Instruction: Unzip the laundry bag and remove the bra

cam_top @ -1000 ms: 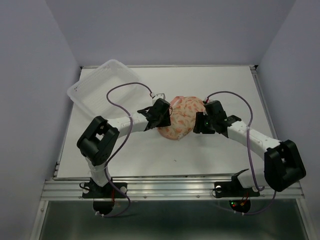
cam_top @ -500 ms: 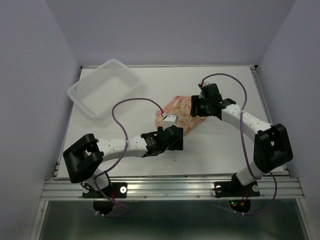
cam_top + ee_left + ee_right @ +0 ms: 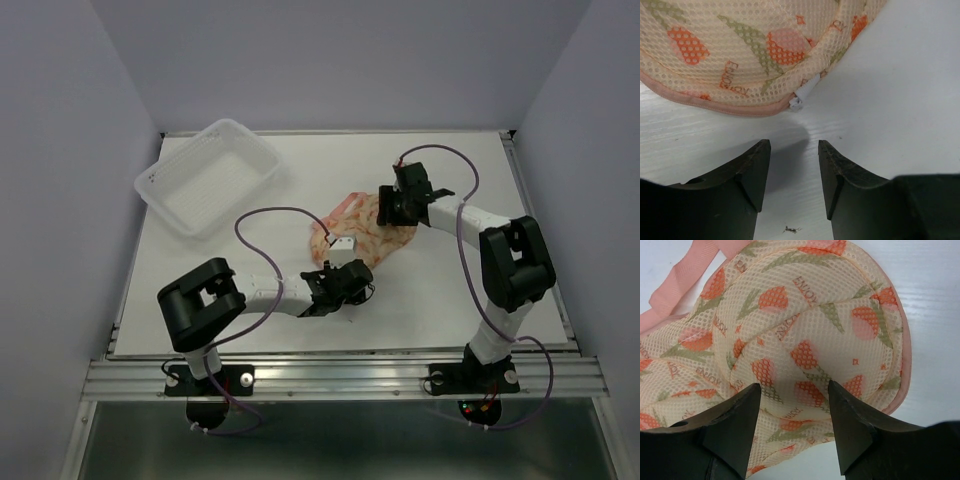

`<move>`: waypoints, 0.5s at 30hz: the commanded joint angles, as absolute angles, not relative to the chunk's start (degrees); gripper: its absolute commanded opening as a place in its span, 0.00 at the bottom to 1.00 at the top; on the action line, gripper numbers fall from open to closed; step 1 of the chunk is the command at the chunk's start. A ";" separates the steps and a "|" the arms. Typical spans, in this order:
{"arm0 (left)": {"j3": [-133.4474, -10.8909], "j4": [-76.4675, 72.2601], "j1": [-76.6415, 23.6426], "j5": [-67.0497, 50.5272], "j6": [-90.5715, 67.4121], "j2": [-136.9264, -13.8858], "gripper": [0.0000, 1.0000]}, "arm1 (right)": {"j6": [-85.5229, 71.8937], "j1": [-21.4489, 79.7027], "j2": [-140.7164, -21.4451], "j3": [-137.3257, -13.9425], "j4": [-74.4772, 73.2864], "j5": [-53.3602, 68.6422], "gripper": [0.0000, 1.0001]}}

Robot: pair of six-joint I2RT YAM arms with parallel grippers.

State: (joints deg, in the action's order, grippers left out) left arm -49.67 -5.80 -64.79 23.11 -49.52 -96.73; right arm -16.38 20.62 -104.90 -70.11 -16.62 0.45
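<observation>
1 white table [image 3: 450,300] is seen, w/ 2 arms bolted at its near edge. 1 white perforated plastic basket [image 3: 210,178] is set at the far-left corner, tilted over the table's edge and well apart from everything else. 1 laundry bag [image 3: 370,235] is laid on the table, approx mid-depth and a bit right of centre, between the 2 wrists. It is shown as a padded, domed pouch in cream-peach mesh, printed w/ orange-pink tulips, green leaves and small lettering, and edged all round in pink binding. In the R wrist view 1 rounded dome of the bag [image 3: 805,325] is seen from above, a raised seam curving across it. In the L wrist view only its near rim [image 3: 740,45] is shown, lying flat on the table. 2 grippers are counted. The L gripper [image 3: 792,147] is held low over bare table just beside the bag's near edge, fingers parted, nothing between them. The R gripper [image 3: 795,390] is poised at the bag's far-right side, fingers spread wide w/ the dome showing between them, nothing pinched; contact w/ the mesh can't be told. 1 flat pink strap [image 3: 682,285] is seen running off the bag's top-left. 1 small white zip pull [image 3: 802,94] is seen hanging at the pink edging, ahead of the L fingertips and apart from them; whether the zip is done up can't be told. 1 tiny dark speck [image 3: 790,229] is seen on the table.
</observation>
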 commanded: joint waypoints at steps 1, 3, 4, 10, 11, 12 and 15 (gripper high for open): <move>-51.94 -7.56 -65.04 28.03 -51.42 -97.91 0.52 | -22.32 20.74 -102.40 -66.45 -16.17 3.86 0.63; -52.38 -6.51 -65.04 29.96 -51.77 -98.96 0.50 | -22.94 20.74 -101.95 -65.48 -16.08 4.13 0.63; -52.73 -5.98 -65.04 30.41 -52.12 -99.31 0.48 | -22.94 20.74 -101.95 -65.22 -16.17 4.22 0.63; -53.35 -5.71 -65.04 33.57 -53.00 -101.25 0.45 | -23.03 20.74 -101.16 -63.99 -16.17 5.18 0.63; -53.52 -5.54 -65.04 33.92 -52.82 -101.60 0.45 | -22.94 20.74 -101.16 -63.90 -16.17 5.27 0.63; -53.79 -5.19 -65.04 34.27 -52.74 -101.78 0.43 | -23.03 20.74 -100.99 -63.81 -16.26 5.36 0.63; -54.49 -3.17 -65.04 34.89 -53.52 -102.48 0.41 | -22.76 20.74 -100.72 -63.63 -16.35 5.54 0.63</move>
State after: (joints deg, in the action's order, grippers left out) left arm -52.56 -5.61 -64.82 30.72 -52.12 -101.78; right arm -21.93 20.60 -101.58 -65.30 -14.44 3.60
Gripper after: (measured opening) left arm 0.425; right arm 0.625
